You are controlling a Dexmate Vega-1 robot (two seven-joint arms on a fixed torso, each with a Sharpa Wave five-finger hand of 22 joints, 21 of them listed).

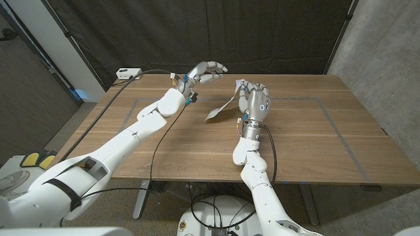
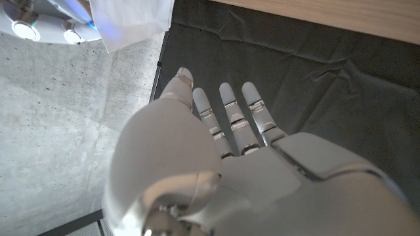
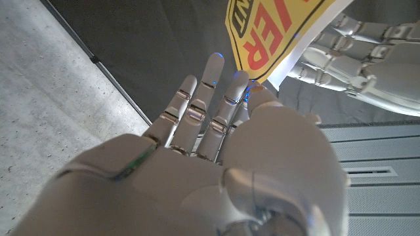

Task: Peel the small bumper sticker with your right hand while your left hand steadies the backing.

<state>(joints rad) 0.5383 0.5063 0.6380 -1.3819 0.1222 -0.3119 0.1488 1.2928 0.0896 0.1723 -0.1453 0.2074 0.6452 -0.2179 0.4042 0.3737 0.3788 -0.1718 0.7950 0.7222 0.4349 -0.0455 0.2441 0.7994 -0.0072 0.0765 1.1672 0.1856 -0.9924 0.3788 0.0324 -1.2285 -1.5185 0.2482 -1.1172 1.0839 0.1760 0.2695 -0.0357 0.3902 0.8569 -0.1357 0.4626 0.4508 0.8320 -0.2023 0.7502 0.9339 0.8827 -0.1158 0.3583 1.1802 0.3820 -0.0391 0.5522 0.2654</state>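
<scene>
My right hand (image 1: 254,99) is raised over the middle of the table and pinches the small bumper sticker (image 1: 223,105) by its upper edge. The sheet hangs slanting down toward the table, its white back facing the head camera. In the right wrist view the sticker (image 3: 275,26) shows yellow with red letters, held between thumb and fingertips (image 3: 252,88). My left hand (image 1: 207,71) hovers to the left of the sheet, fingers apart, holding nothing. In the left wrist view my left hand (image 2: 216,151) has its fingers stretched out, and the white sheet (image 2: 131,19) lies beyond them, apart.
A small white box (image 1: 128,73) sits at the table's far left corner, with a black cable (image 1: 154,141) running along the left arm. Tape lines (image 1: 328,105) mark a rectangle on the wooden table (image 1: 315,141). A black curtain hangs behind it.
</scene>
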